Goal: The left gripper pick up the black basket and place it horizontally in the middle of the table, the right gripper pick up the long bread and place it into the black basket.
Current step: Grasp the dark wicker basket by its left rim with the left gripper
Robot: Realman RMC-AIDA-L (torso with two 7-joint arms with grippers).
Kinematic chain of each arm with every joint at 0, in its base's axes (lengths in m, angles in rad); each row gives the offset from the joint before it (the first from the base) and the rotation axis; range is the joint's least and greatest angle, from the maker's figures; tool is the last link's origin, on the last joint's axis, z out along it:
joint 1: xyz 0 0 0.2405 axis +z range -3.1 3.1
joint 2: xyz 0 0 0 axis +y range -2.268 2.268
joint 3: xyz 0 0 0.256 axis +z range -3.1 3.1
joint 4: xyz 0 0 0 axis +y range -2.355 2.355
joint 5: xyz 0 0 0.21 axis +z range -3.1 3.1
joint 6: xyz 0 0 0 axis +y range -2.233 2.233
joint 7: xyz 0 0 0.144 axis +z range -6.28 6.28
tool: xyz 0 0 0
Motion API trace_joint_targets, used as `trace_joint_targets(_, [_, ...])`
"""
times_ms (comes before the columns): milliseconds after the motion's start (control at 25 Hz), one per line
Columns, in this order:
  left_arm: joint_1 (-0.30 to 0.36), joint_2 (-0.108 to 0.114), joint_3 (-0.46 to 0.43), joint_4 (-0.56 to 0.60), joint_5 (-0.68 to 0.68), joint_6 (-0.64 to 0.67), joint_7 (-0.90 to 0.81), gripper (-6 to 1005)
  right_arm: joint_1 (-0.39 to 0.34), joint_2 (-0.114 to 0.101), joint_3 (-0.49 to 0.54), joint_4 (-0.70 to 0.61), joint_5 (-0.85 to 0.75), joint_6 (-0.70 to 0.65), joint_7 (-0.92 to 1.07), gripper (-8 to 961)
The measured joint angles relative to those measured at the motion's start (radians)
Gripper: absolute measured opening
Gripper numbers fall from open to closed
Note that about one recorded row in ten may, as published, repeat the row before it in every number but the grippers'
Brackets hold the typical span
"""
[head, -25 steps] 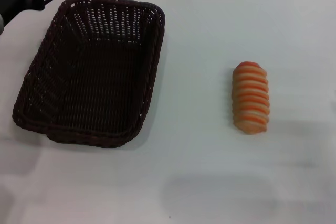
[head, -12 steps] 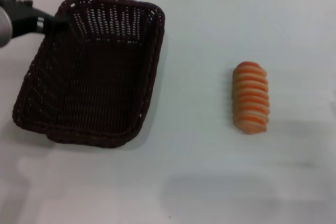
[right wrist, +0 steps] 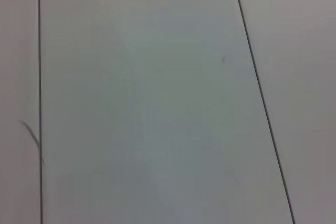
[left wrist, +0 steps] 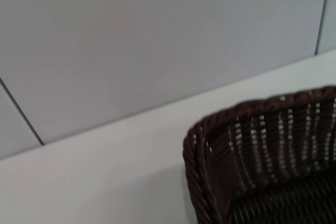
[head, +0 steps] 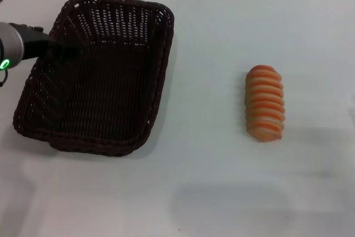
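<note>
The black basket (head: 162,76) lies lengthwise on the left part of the white table (head: 222,192), its long side running front to back. My left gripper (head: 67,48), on the silver arm with the green light, reaches in from the left and hangs over the basket's left rim near its far end. Its dark claw blends with the weave. The left wrist view shows a far corner of the basket (left wrist: 210,145) close by. The long bread (head: 265,104) lies on the right part of the table, ridged side up. My right gripper is out of view.
A grey panelled wall (left wrist: 131,35) stands behind the table's far edge. The right wrist view shows only grey panels (right wrist: 147,103). Bare tabletop lies between the basket and the bread.
My left arm has moved from the table's far left corner toward me and to the right, over the basket's left rim. The basket and the bread have not moved.
</note>
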Motion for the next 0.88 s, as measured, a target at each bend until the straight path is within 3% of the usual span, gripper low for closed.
trace_joint_targets(440, [-0.059, 0.001, -0.023, 0.106, 0.022, -0.019, -0.007, 765, 0.0, 0.0, -0.001, 0.0, 0.0, 0.01, 0.0, 820])
trace_joint_targets(880, [-0.107, 0.002, -0.058, 0.159, 0.023, -0.081, 0.043, 487, 0.003, 0.0, -0.002, 0.0, 0.0, 0.01, 0.0, 820])
